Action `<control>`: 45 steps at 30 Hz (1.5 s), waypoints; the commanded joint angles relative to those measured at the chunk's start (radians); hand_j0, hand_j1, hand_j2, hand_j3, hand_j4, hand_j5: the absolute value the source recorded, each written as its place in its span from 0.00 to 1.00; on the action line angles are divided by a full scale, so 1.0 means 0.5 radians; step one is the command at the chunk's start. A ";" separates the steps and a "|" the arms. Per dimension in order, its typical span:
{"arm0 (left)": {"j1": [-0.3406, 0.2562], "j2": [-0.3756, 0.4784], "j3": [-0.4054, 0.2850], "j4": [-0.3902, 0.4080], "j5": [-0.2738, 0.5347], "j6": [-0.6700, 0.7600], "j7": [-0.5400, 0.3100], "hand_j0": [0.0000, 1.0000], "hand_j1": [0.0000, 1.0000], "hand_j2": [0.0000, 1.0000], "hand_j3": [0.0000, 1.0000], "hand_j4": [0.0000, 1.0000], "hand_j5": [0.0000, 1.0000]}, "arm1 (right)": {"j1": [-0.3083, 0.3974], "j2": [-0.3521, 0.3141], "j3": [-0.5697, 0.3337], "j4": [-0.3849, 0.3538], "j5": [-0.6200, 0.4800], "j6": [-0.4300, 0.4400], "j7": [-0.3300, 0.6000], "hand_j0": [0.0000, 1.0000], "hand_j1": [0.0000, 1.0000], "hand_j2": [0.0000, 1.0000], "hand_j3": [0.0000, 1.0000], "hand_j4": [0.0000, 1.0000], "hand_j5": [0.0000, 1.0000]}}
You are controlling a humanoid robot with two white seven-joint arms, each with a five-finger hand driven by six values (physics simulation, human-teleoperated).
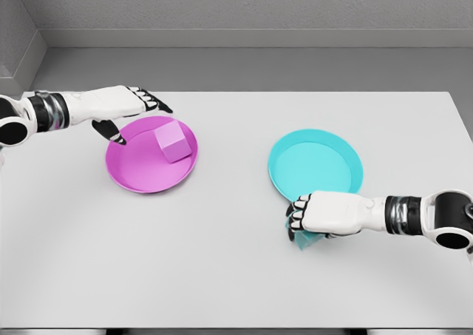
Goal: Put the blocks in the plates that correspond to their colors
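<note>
A pink block (172, 142) lies in the magenta plate (133, 168) at the table's left. My left hand (131, 114) hovers over that plate's far left rim, fingers spread and holding nothing, a little apart from the block. A cyan plate (325, 157) sits right of the middle. Just in front of its near rim my right hand (301, 218) has its fingers curled around a cyan block (304, 239), which shows only partly beneath the palm.
The white table (236, 276) runs across the whole view, with its near edge at the bottom. A grey floor and wall lie beyond its far edge.
</note>
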 commanded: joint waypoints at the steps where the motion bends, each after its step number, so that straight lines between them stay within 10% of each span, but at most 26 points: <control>1: -0.003 0.001 0.002 -0.009 0.023 0.004 0.003 1.00 1.00 1.00 1.00 1.00 1.00 | 0.000 -0.002 -0.004 -0.027 -0.023 0.004 -0.001 0.60 0.60 0.60 0.60 0.60 0.60; 23: 0.012 0.314 0.011 -0.039 0.336 0.004 0.003 1.00 1.00 1.00 1.00 1.00 1.00 | -0.018 -0.008 -0.250 -0.030 -0.017 0.004 -0.001 0.60 0.60 0.60 0.60 0.60 0.60; 37: 0.040 0.455 0.008 -0.097 0.351 0.004 0.000 1.00 1.00 1.00 1.00 1.00 1.00 | -0.175 0.112 -0.277 0.258 -0.020 0.004 -0.001 0.62 0.62 0.62 0.62 0.62 0.62; 41: 0.040 0.461 0.011 -0.097 0.354 0.004 0.003 1.00 1.00 1.00 1.00 1.00 1.00 | -0.193 0.142 -0.277 0.258 -0.017 0.004 -0.010 1.00 1.00 1.00 1.00 1.00 1.00; 45: 0.043 0.474 0.011 -0.101 0.367 0.004 0.003 1.00 1.00 1.00 1.00 1.00 1.00 | -0.206 0.145 -0.280 0.280 -0.017 0.004 -0.016 1.00 1.00 1.00 1.00 1.00 1.00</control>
